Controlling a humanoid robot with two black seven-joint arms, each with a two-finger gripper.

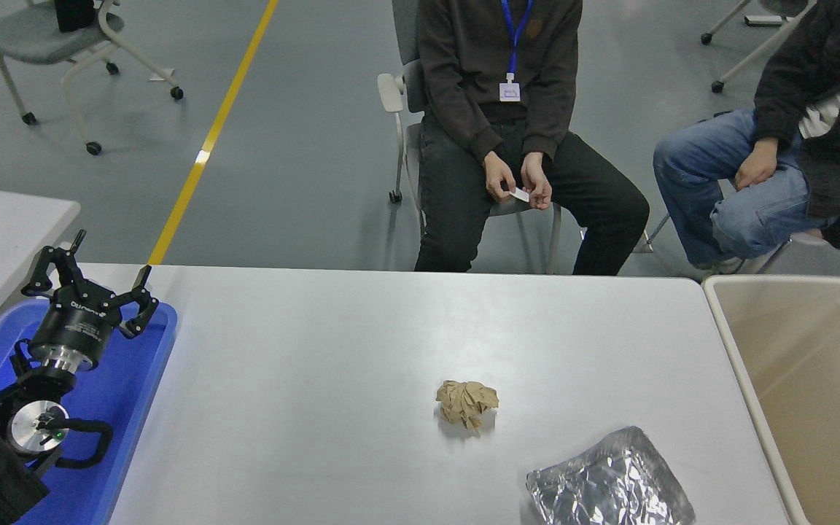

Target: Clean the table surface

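1. You have the table surface [332, 379] spread across the middle of the head view, its far edge running in front of the seated people and its near edge cut off at the bottom of the picture.
2. Your left gripper [92, 281] is parked over the blue tray [139, 386] at the table's left edge, near the far left corner; its fingers are spread apart and grasp nothing.
3. Your right gripper just pokes into the view at the far right edge, above the bin.
4. A crumpled brown paper ball [467, 403] lies on the table a little right of centre, closer to the near edge than the far one, touching nothing else.
5. A crumpled sheet of aluminium foil [607, 483] lies at the near edge, toward the right corner, apart from the paper ball.
6. The beige bin [744, 408] stands just beside the table's right edge.
7. Beyond the far edge, one person [496, 109] in dark clothes sits on a chair holding a small white slip in both hands; a second person [777, 168] in blue jeans sits further right.
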